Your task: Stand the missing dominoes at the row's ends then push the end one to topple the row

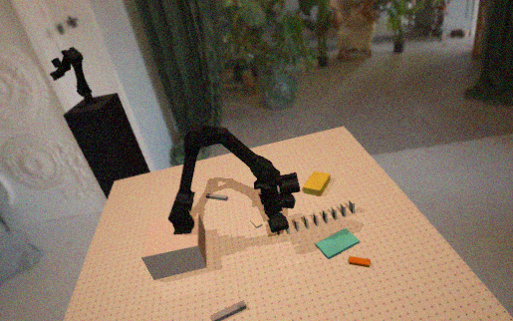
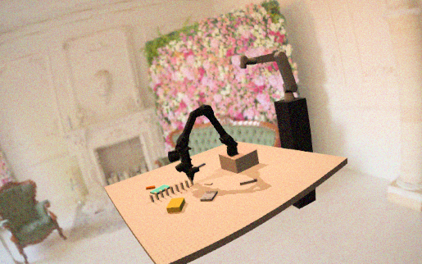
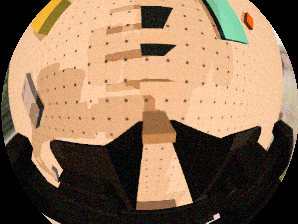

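A row of several dark, thin dominoes stands upright at even spacing. My gripper is low over the table at the row's end nearest the arm's base. It is shut on a domino, whose brown top shows between the fingertips in the wrist view. The held domino is in line with the row, with a gap before the nearest standing one. Whether its foot touches the table is hidden. The fingers cover much of it in the top and exterior views.
A yellow block and a grey slab lie on one side of the row. A teal slab and orange block lie on the other. Grey bars lie farther off.
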`<state>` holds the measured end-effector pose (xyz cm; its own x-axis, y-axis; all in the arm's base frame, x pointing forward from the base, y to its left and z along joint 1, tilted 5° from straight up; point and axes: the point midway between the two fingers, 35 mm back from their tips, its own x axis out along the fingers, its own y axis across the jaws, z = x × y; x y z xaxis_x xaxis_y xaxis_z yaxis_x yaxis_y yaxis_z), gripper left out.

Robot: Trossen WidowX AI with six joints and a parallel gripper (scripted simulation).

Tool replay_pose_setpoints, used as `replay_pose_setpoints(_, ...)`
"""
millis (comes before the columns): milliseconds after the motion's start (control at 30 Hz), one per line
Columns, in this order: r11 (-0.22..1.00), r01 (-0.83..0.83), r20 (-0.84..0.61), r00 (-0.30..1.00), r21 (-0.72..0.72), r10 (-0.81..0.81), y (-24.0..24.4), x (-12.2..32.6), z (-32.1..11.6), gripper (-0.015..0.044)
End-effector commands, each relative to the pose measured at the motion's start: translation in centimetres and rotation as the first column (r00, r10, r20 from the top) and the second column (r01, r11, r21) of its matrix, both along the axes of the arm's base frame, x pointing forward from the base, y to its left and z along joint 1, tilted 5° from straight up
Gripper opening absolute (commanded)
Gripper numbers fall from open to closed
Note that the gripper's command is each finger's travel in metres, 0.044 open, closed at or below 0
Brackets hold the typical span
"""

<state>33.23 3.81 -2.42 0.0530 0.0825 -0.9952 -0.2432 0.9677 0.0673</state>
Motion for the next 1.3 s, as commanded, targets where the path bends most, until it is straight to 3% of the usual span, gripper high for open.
replay_pose_setpoints(0,1.0,0.005,-0.008,1.0,-0.003,-0.005,0.0,-0.2,-0.3,0.0107)
replay_pose_setpoints(33,1.0,0.005,-0.008,1.0,-0.003,-0.005,0.0,-0.2,-0.3,0.0107)
replay_pose_setpoints(467,1.0,0.005,-0.008,1.0,-0.003,-0.005,0.0,-0.2,-0.3,0.044)
replay_pose_setpoints(600,1.0,0.004,-0.008,1.0,-0.003,-0.005,-0.1,0.1,0.9,0.044)
replay_pose_setpoints(833,1.0,0.0,-0.002,1.0,-0.001,0.0,-1.0,-0.5,12.3,0.044)
replay_pose_setpoints(1033,1.0,0.013,-0.003,1.0,0.0,-0.013,-0.9,-0.6,12.7,0.044)
replay_pose_setpoints(1267,0.872,0.489,-0.053,0.871,0.012,-0.488,1.9,-3.0,9.5,0.044)
